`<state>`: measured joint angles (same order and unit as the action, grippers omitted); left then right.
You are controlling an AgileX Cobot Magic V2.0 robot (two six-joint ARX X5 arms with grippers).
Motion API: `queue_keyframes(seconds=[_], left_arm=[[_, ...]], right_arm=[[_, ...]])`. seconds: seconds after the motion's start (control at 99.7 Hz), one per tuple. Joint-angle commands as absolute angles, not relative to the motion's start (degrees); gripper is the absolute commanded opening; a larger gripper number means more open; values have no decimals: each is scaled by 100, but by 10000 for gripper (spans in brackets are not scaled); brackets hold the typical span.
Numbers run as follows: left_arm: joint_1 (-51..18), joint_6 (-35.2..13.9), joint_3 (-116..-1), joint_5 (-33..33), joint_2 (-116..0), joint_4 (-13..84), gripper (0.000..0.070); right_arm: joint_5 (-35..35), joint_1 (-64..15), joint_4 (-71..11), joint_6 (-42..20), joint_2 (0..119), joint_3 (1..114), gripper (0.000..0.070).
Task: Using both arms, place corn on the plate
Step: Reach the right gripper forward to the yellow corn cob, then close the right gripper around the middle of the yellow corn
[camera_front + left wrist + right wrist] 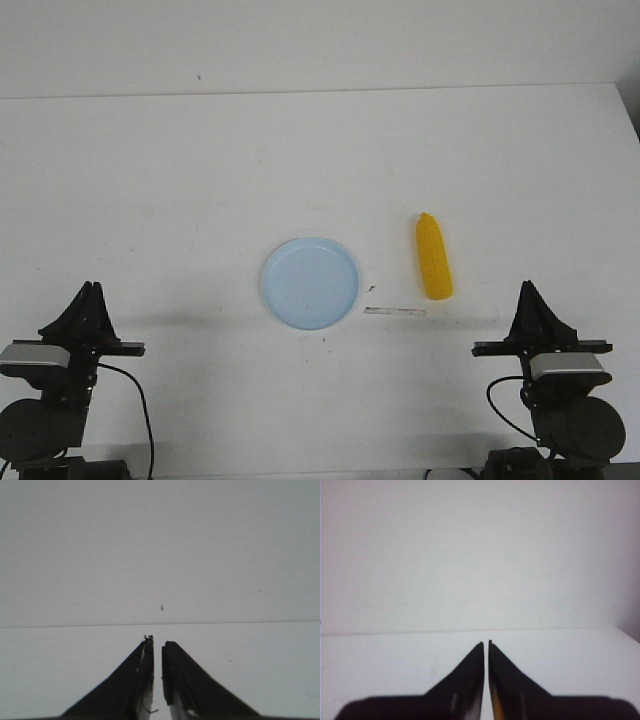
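The yellow-orange corn [433, 256] lies on the white table, right of centre, its tapered end pointing away from me. The pale light-blue plate [311, 283] sits empty in the middle, left of the corn and apart from it. My left gripper [91, 290] rests near the front left, shut and empty; in the left wrist view its fingers [157, 642] stand almost together over bare table. My right gripper [526, 290] is moving near the front right, just nearer than the corn, shut and empty; the right wrist view shows it [486, 643] closed. Neither wrist view shows the plate, but the right one shows a bit of the corn behind the fingers.
A thin clear strip [394, 311] lies on the table between the plate and the right arm. A small dark speck [372, 288] sits just right of the plate. The table's far edge [320, 90] meets a white wall.
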<state>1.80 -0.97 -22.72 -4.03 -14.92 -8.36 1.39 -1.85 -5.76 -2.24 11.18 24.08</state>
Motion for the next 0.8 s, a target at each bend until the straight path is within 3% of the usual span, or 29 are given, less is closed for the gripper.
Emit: queue_keyframes(seconds=[0.0,0.221,0.361,0.632,0.792], left_arm=[[187,-47,-2329,-405,-1487,-902,55],[185,-47,-2329,-405,-1487,-902,55],[185,-47,-2329,-408,-1487,-902,55],[187,-47,-2329,-405,-1487,-902,55],[185,-47,-2329,-405,-1487,-902,55]], right_arm=[[152,-191,-598,-119,1490,2836,13],[414,-191,-1511,-104,3009,4296,12],[410,-193,-1656,-113,3981,4978,12],[-204,-318,-1837,-242,5760,5647,12],[-467,-388,-2300,-742,6595,5843,12]])
